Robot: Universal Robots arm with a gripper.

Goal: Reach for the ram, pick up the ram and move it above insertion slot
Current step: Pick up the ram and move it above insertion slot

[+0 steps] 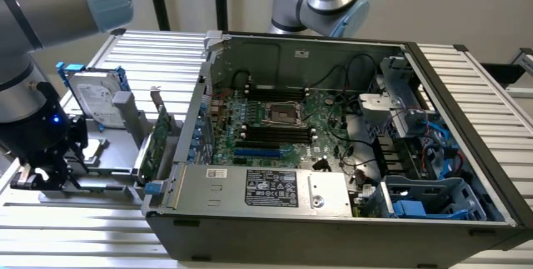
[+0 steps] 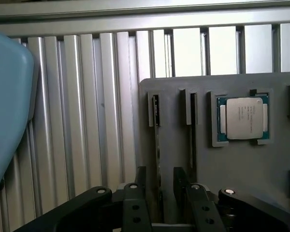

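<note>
Reach step; pick not yet made. Gripper (image 2: 160, 179) jaws spread, straddling ram (image 2: 156, 145), edge-on in slot nr holder (image 2: 241, 169) edge. Grip needs ctr'd squeeze, straight lift.

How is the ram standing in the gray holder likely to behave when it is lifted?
Probably stiff: the ram is a thin board standing straight on edge in the gray holder. Likely light, being so slim. It may tilt if gripped off-centre, since the pincer straddles only its narrow edge.
</note>
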